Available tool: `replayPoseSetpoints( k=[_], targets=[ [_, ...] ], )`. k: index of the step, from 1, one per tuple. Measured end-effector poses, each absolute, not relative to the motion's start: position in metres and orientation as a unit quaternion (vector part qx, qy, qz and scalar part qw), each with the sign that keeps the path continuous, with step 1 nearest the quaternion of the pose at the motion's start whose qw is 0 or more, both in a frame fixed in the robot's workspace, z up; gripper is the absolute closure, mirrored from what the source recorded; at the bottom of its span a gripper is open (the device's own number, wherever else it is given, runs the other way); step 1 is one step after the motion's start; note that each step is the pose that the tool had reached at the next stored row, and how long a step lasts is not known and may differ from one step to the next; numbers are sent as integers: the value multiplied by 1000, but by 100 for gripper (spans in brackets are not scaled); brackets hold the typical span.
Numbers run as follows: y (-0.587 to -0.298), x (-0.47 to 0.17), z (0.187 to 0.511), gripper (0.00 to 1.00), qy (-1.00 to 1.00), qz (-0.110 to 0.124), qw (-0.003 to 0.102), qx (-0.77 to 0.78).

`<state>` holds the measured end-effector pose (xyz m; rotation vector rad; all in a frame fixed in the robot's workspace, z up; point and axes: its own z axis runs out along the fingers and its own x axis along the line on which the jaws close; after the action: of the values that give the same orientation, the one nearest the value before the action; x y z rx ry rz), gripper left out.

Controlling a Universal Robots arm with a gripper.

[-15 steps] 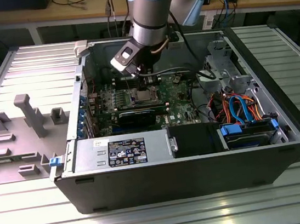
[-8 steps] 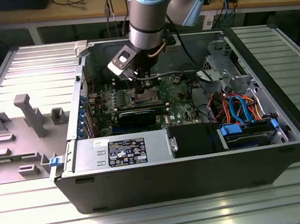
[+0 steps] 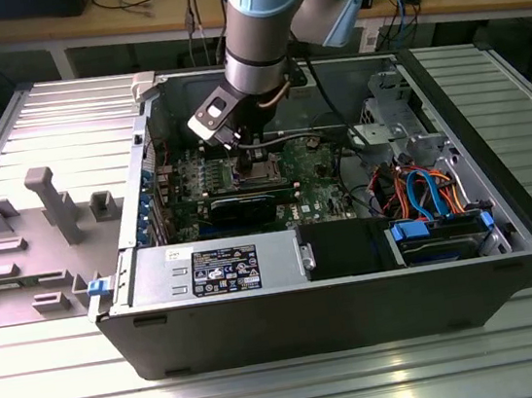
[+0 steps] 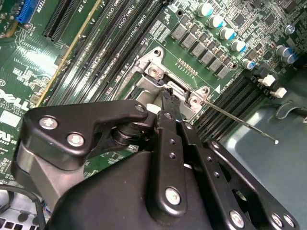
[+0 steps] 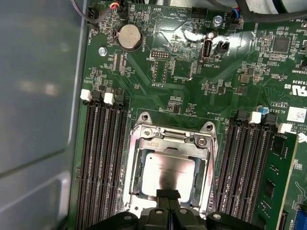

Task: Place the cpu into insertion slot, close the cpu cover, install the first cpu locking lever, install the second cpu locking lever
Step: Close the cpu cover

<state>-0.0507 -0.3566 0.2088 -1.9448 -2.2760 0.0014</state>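
Note:
The cpu (image 5: 168, 167) lies flat in the insertion slot (image 5: 209, 158), its silver-grey top showing through the cut-out of the cpu cover (image 5: 168, 136). The cover looks laid down around the chip. My gripper (image 5: 168, 193) is shut, with nothing between its black fingertips, which rest together at the cover's edge over the chip's rim. In the second wrist view the gripper (image 4: 169, 98) reaches down onto the silvery socket frame (image 4: 153, 62), and a thin metal locking lever (image 4: 240, 122) sticks out free from the socket's corner. In the exterior view the gripper (image 3: 255, 153) is low over the socket (image 3: 264, 169).
Long black memory slots (image 5: 103, 158) flank the socket on both sides. The open computer case (image 3: 338, 297) has a steel wall (image 5: 38, 96) close by, a black graphics card (image 3: 247, 200) in front of the socket, and coloured cables (image 3: 422, 188) at the exterior view's right.

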Motion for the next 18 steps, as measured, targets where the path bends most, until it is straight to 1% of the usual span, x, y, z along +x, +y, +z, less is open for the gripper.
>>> replayPoseSetpoints(
  k=[18],
  targets=[
    [-357,-51,199,89,-759,2,74,-647]
  ],
)
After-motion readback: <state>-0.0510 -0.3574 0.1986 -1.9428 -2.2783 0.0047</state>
